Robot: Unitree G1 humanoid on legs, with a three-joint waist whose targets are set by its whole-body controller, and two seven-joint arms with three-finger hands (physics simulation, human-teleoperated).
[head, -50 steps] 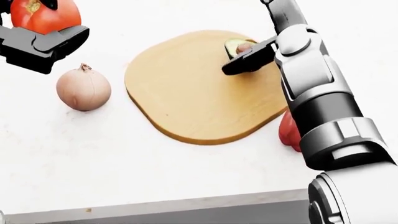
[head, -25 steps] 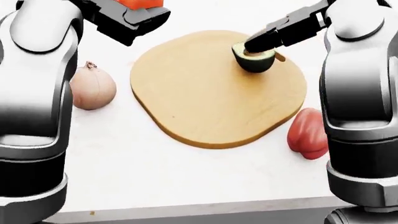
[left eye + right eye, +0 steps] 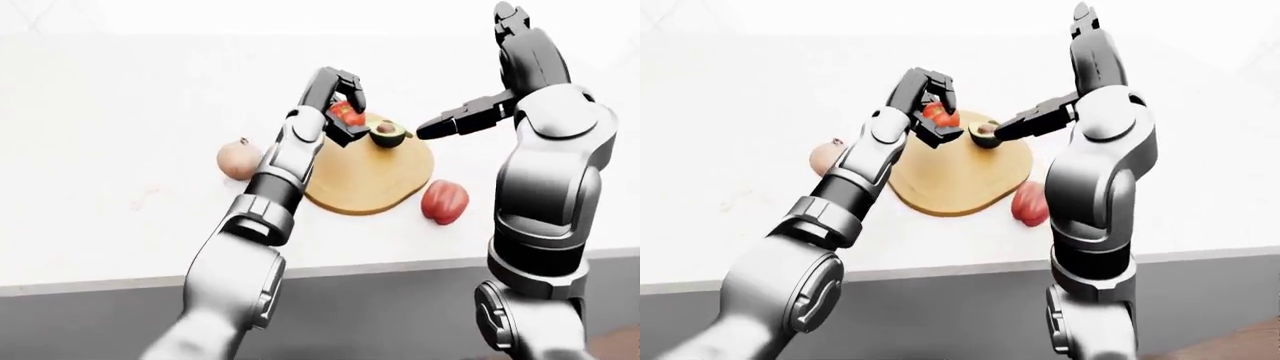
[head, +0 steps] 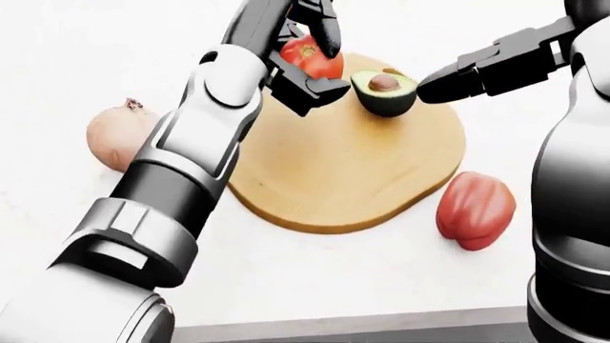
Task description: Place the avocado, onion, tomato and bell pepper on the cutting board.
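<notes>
Left hand (image 4: 310, 53) is closed around the tomato (image 4: 312, 57), black fingers wrapped over the top and under the bottom of it, holding it above the upper left part of the cutting board (image 4: 352, 171); can't tell from these views whether the tomato touches the board surface or is just above it. Avocado (image 4: 384, 91) half sits on the board near its top edge, cut side up with the pit showing, just right of the tomato in the head view and very near the left hand's lower finger. Right hand (image 4: 477, 71) comes in from the upper right of the head view, open, one digit spread wide apart from the others, holding nothing, that digit's tip pointing at the avocado and just beside it; can't tell if the two touch. Onion (image 4: 114, 136) lies on the white counter (image 4: 315, 271) off the board, to its left, partly hidden by the left forearm in the head view; in the left-eye view it shows clear of the arm. Bell pepper (image 4: 475, 209), red, lies on the counter at the board's lower right, just beside the rim; contact with the rim not clear. So one item on the board, one held over it, two off it. Counter's near edge shows as a grey strip along the bottom of the head view.
</notes>
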